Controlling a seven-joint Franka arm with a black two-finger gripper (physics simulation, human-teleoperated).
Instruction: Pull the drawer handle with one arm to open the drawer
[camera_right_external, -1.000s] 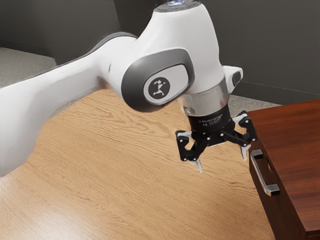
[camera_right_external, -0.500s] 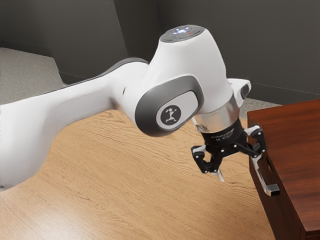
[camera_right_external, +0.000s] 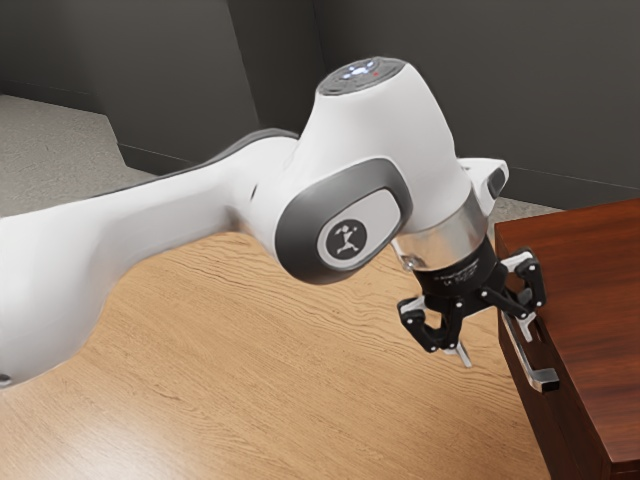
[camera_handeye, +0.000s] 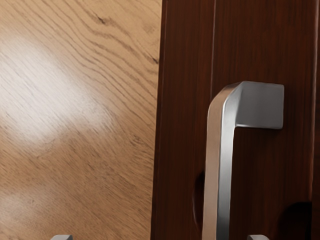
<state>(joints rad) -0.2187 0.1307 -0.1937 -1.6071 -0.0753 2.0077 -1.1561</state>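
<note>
The black two-finger gripper, fingers spread, hangs over the light wooden desk just beside the brushed-silver bar handle on the dark reddish wooden drawer front.

The drawer has a dark reddish-brown wooden front that faces the exterior view's left and looks flush with its cabinet. Its handle – a grey metal bar with squared, bent ends – stands off the front.
</note>
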